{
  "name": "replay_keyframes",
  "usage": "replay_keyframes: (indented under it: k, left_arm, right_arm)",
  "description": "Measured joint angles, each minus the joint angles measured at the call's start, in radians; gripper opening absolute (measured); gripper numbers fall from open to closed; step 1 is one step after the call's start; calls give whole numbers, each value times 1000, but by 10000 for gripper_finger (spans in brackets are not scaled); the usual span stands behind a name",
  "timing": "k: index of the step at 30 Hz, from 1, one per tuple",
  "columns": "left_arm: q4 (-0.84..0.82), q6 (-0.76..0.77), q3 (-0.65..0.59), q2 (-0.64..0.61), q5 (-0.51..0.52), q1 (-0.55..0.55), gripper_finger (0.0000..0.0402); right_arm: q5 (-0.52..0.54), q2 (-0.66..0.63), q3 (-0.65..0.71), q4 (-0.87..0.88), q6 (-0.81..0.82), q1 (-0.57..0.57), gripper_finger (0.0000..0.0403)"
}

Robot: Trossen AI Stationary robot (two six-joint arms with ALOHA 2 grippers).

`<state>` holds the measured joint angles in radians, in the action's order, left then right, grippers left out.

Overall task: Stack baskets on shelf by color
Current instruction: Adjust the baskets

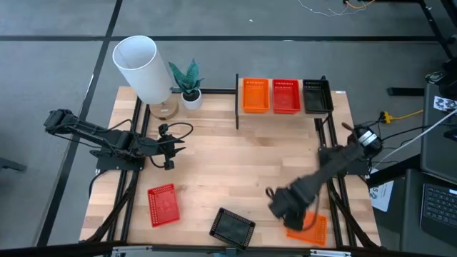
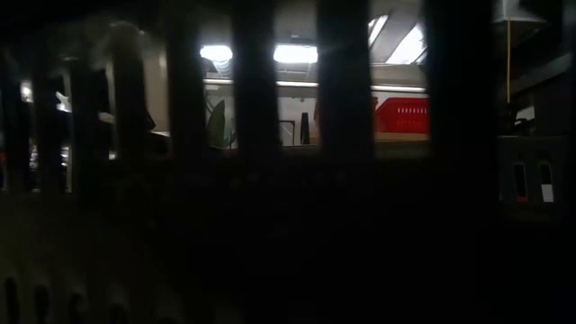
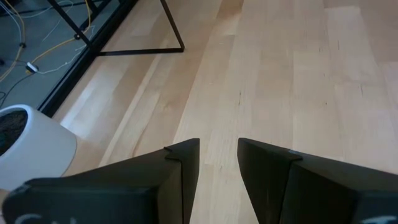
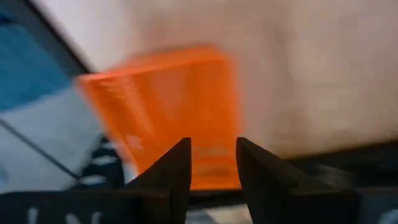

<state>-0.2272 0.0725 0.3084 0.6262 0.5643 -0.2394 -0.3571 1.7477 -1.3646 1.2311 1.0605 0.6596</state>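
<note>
On the shelf (image 1: pixel 285 113) at the far edge of the table I see three stacks of baskets side by side: an orange one (image 1: pixel 255 95), a red one (image 1: pixel 286 96) and a black one (image 1: pixel 317 96). How many baskets are in each stack I cannot count from above.

Three baskets are not on the shelf. A loose red basket (image 1: pixel 163 205) lies flat on the table (image 1: pixel 235 164) at the near left. A loose black basket (image 1: pixel 233 227) lies tilted at the near edge, in the middle. A loose orange basket (image 1: pixel 312 228) is at the near right corner, partly covered by my right arm.

My right gripper (image 1: pixel 285 205) is over the edge of this orange basket (image 4: pixel 165 106). In the right wrist view the two fingers (image 4: pixel 175 167) stand a little apart with orange between them, but the picture is blurred, so I cannot tell if they grip it.

My left gripper (image 1: pixel 171 146) is over bare table at the left, its fingers (image 3: pixel 186 165) a little apart and holding nothing.

Behind it stand a white cylinder (image 1: pixel 143 69) and a small potted plant (image 1: pixel 189 86). The low view is almost dark; ceiling lights, a green leaf and something red (image 2: pixel 400 115) show through dark bars.
</note>
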Motion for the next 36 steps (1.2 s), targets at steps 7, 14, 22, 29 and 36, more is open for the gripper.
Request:
replay_keyframes:
  k: [7,14,22,29,36]
  left_arm:
    - [1,4,0,0,1,0,102]
    - [5,6,0,0,8,0,102]
    - [5,6,0,0,28,0,102]
    - [4,4,0,0,30,0,102]
    - [4,3,0,0,31,0,102]
  right_arm:
    - [154,0,61,-308,275,181,126]
    - [141,0,197,-362,375,223,126]
    - [177,0,325,-399,319,174,126]
    - [407,0,363,-400,98,48,126]
    - [672,0,371,-409,-184,-132,126]
